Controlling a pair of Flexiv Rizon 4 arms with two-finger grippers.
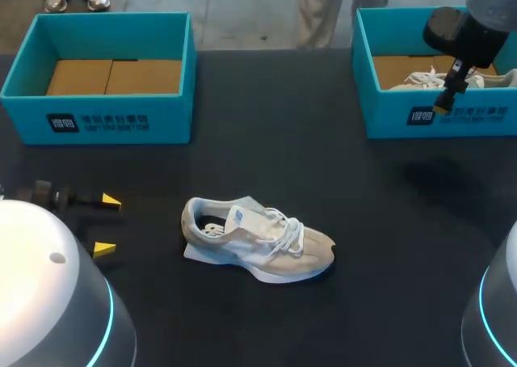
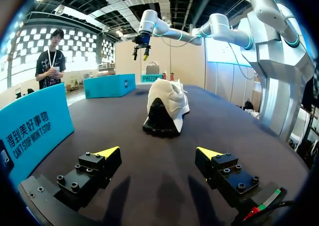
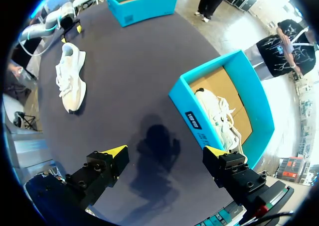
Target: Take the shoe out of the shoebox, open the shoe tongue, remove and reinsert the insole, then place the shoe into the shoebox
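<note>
We see a beige mesh-and-suede sneaker [image 1: 258, 239] with white laces and a white sole on the black table top [image 1: 380, 221]. Beyond the sneaker to its left stands a teal cardboard shoebox [image 1: 101, 120] with a plain brown floor. Beyond it to its right, a second teal shoebox [image 1: 452, 120] holds a whitish shoe [image 1: 428, 79]. The left gripper [image 2: 158, 152] and right gripper [image 3: 167, 151] are black with yellow tips.

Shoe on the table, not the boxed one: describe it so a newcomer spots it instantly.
On the dark table, nearer the robot than the two teal shoeboxes, a beige shoe with white laces lies alone, heel toward the left gripper. The other shoe sits inside the right shoebox; this one is on the bare tabletop.
</note>
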